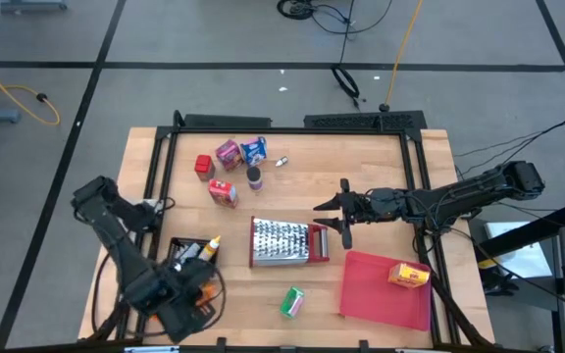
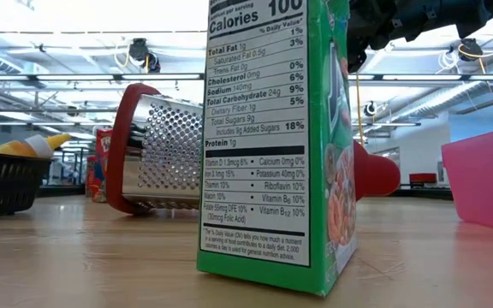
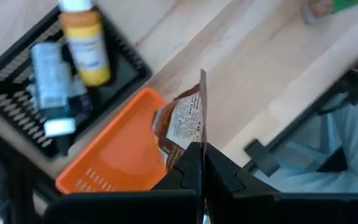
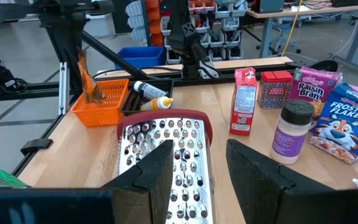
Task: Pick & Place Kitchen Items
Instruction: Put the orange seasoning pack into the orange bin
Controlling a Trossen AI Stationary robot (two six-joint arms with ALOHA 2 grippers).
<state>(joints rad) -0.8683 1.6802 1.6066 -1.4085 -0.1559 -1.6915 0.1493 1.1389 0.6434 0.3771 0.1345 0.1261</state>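
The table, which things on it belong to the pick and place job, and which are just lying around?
Job items:
- brown packet, pinched by the left gripper over the orange basket
- green box
- yellow box
- Frosted Flakes box
- jar

Lying about:
- steel grater, with the open right gripper above it
- red tray

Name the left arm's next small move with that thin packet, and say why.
Probably lower it a little and open the fingers. The left gripper is shut on a thin brown packet, which hangs over the orange basket beside the black basket holding bottles. The right gripper waits open over the steel grater.
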